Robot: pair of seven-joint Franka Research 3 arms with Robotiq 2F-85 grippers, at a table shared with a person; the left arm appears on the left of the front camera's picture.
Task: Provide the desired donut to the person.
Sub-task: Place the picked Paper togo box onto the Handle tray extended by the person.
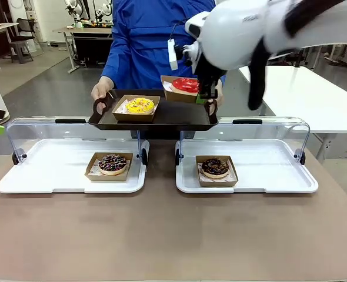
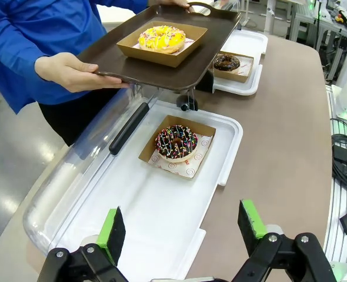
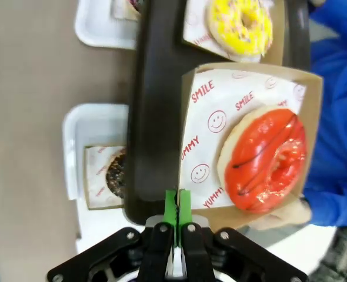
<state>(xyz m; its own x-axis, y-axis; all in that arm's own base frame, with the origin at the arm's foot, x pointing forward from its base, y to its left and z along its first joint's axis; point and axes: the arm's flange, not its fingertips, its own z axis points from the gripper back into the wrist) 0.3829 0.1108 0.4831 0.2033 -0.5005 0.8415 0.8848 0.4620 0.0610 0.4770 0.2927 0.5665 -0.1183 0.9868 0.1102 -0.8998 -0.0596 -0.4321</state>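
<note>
The person (image 1: pixel 150 35) in a blue shirt holds a dark tray (image 1: pixel 179 114) by both handles at the far side of the table. A yellow-iced donut (image 1: pixel 140 105) in a cardboard box lies on the tray's left half. My right gripper (image 1: pixel 207 94) is shut on the rim of a second box holding a red-glazed donut (image 1: pixel 186 84), just above the tray's right end. In the right wrist view the green pads (image 3: pixel 171 205) pinch the box edge below the red donut (image 3: pixel 267 158). My left gripper (image 2: pixel 182 220) is open over the left white tray (image 2: pixel 162 235).
Two white trays with raised clear lids stand on the brown table. The left one holds a sprinkled chocolate donut (image 1: pixel 112 164), the right tray (image 1: pixel 303 182) a chocolate donut (image 1: pixel 215 167). The person's hand (image 2: pixel 67 71) grips the dark tray's handle. The near tabletop is bare.
</note>
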